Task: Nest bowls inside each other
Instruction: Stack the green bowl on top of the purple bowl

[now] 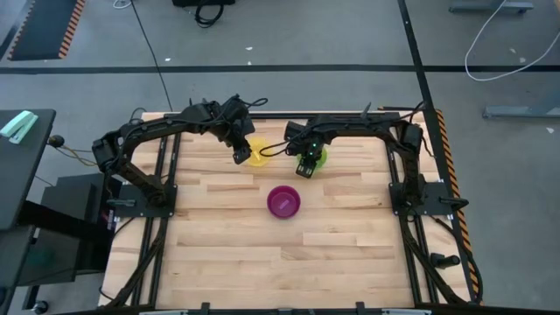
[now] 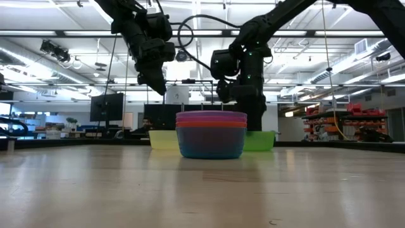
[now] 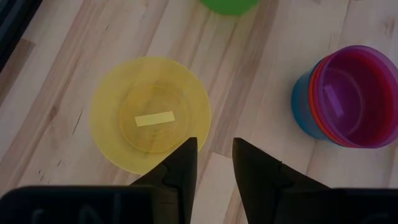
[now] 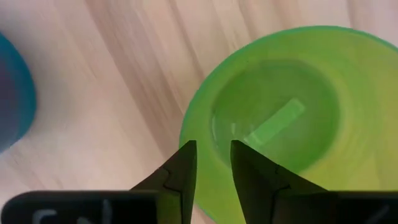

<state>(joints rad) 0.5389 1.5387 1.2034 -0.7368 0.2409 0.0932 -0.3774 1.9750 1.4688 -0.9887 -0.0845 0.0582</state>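
The yellow bowl sits empty on the table just below the left gripper, fingers slightly apart, holding nothing; the green bowl lies under the right gripper, its fingers likewise apart, straddling the rim. Nearer the table's middle, apart from both, stands the nested stack, purple innermost, blue outermost.

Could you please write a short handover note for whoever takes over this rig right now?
Left claw: open, empty, above the yellow bowl.
Right claw: open, empty, over the rim of the green bowl.
Done: a nested stack stands mid-table, blue outermost, then orange, with pink and purple inside.
Left: yellow and green, standing singly behind the stack, must still go into it.
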